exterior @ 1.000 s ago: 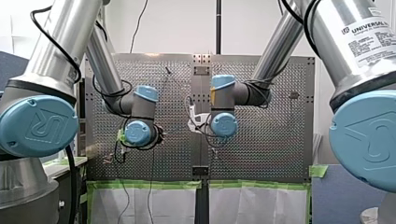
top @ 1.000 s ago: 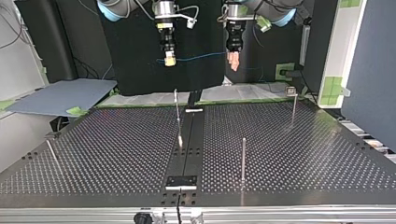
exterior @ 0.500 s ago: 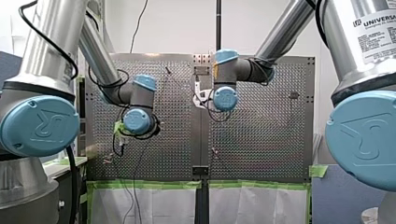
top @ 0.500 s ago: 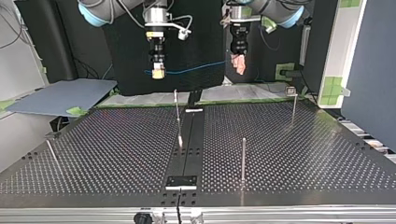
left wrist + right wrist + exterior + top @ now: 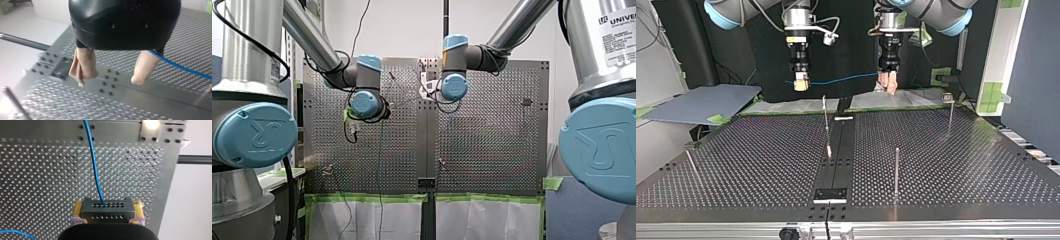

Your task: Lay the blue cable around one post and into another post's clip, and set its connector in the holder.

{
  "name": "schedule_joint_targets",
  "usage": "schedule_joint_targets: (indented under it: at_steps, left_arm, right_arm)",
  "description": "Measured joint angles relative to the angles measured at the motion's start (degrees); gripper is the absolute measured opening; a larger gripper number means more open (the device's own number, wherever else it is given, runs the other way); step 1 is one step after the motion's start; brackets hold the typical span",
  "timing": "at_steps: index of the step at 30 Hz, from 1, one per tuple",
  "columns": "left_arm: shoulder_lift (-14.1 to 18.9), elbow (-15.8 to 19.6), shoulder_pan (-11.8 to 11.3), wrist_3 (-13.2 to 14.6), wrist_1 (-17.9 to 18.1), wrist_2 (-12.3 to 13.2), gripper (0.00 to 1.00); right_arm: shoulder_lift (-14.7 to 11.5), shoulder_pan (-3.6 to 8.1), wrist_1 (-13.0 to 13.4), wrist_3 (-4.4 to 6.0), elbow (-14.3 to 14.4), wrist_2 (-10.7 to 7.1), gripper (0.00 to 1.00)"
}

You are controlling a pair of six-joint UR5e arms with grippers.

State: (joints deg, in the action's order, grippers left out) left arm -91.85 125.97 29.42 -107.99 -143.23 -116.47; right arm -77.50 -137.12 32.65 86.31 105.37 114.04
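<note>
Yellow pads of my right hand are clamped on one black connector, which shows two rows of small holes. One blue cable leaves the connector and crosses the top view's upper middle toward my left hand. That hand's two beige pads stand apart, gripping nothing. The cable passes in front of one pad, and I cannot tell whether they touch. The perforated table carries four thin posts, one leaning at the lower left. At the front view's upper right, a label on my right arm reads "UNIVE"; the rest is cut off and the small print is unreadable.
</note>
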Motion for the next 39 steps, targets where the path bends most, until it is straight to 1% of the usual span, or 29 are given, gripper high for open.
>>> schedule_joint_targets:
  at_steps: [5,8,10,13,15,18,19,20,23,26,29,33,37,39]
  left_arm:
    - [3.0,-2.6,-1.0,0.1,-3.0,-1.6,1.00]
    - [4.7,-3.7,-2.2,0.3,-4.8,-1.5,1.00]
    - [5.8,-4.1,-3.1,0.5,-5.9,-1.0,1.00]
    - [7.8,-4.5,-5.0,0.7,-7.8,0.6,1.00]
    - [8.9,-5.0,-6.3,0.8,-9.1,1.5,1.00]
    - [9.7,-6.0,-8.2,0.9,-11.0,2.1,1.00]
    - [9.8,-6.3,-8.8,0.9,-11.6,2.1,1.00]
    - [9.9,-6.9,-9.4,0.9,-12.3,2.2,1.00]
    - [9.9,-8.4,-10.4,0.4,-14.0,2.3,1.00]
    - [9.7,-10.0,-10.8,-0.3,-15.7,2.8,1.00]
    - [9.5,-11.7,-11.0,-0.8,-17.4,3.2,1.00]
    - [9.4,-13.9,-11.3,-1.2,-18.7,3.3,1.00]
    - [9.1,-16.0,-11.9,-1.5,-19.9,3.3,1.00]
    - [8.9,-17.0,-12.3,-1.4,-20.7,3.4,1.00]
  right_arm:
    - [-1.1,0.25,-0.8,-0.18,-0.5,-0.35,0.00]
    - [-2.3,0.56,-1.9,-0.23,-1.7,-0.79,0.00]
    - [-3.5,0.74,-3.0,-0.28,-2.8,-0.91,0.00]
    - [-4.9,0.99,-4.5,-0.32,-4.2,-1.00,0.00]
    - [-5.3,1.10,-5.4,-0.33,-5.1,-1.13,0.00]
    - [-5.6,1.28,-6.8,-0.48,-6.5,-1.52,0.00]
    - [-5.7,1.33,-7.4,-0.70,-7.1,-1.73,0.00]
    - [-5.7,1.37,-7.9,-0.97,-7.6,-1.93,0.00]
    - [-5.6,1.48,-9.6,-1.80,-9.3,-2.70,0.00]
    - [-5.5,1.61,-11.3,-2.15,-11.1,-3.12,0.00]
    - [-5.3,1.72,-12.4,-2.34,-12.9,-3.47,0.00]
    - [-4.2,1.84,-13.9,-2.50,-15.3,-4.31,0.00]
    - [-2.1,1.86,-16.0,-3.07,-17.7,-5.46,0.00]
    - [-1.3,1.88,-17.1,-3.22,-18.7,-5.71,0.00]
